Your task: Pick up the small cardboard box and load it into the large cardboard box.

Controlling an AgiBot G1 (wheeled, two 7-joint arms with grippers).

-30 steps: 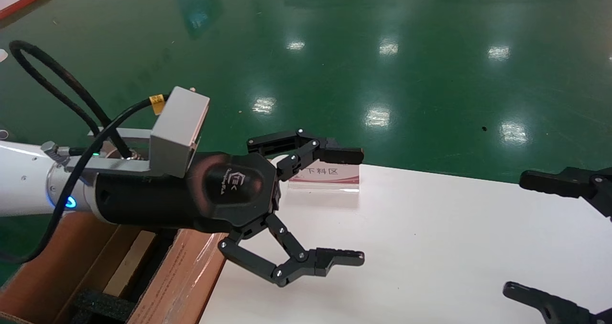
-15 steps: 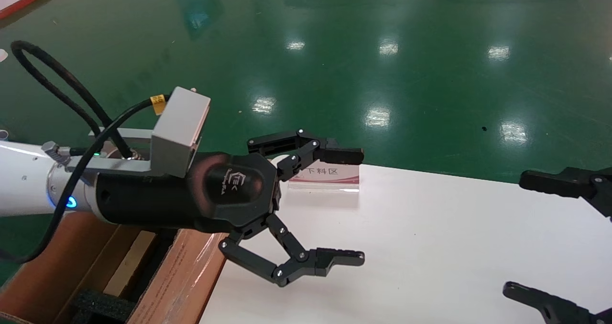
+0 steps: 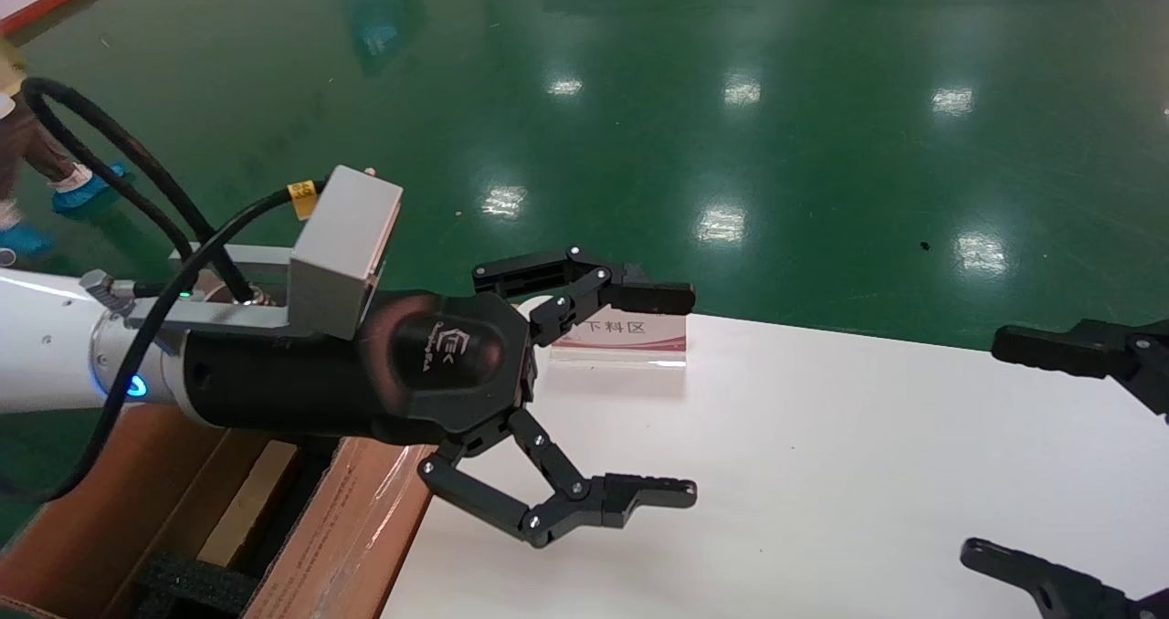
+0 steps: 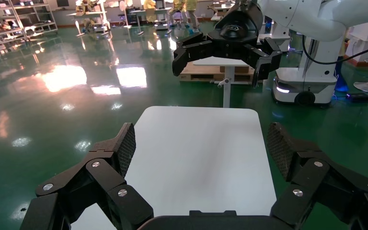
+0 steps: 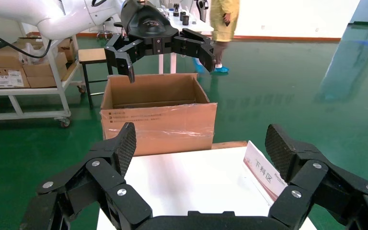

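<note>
The large cardboard box [image 3: 347, 528] stands on the floor at the table's left end, open, with black foam [image 3: 192, 587] inside; it also shows in the right wrist view [image 5: 158, 122]. A lighter brown flat piece [image 3: 247, 500] lies inside it; I cannot tell whether it is the small cardboard box. No small box shows on the white table [image 3: 822, 464]. My left gripper [image 3: 687, 393] is open and empty, held above the table's left edge just past the carton. My right gripper [image 3: 984, 447] is open and empty over the table's right side.
A tilted label sign [image 3: 621, 336] stands at the table's far left edge. A person's feet in blue shoe covers [image 3: 78, 190] are on the green floor at far left. A cart with boxes [image 5: 24, 72] and a stool [image 5: 91, 56] stand beyond the carton.
Both arms have stayed still. A person's legs and blue shoe covers have come into view at the far left of the floor.
</note>
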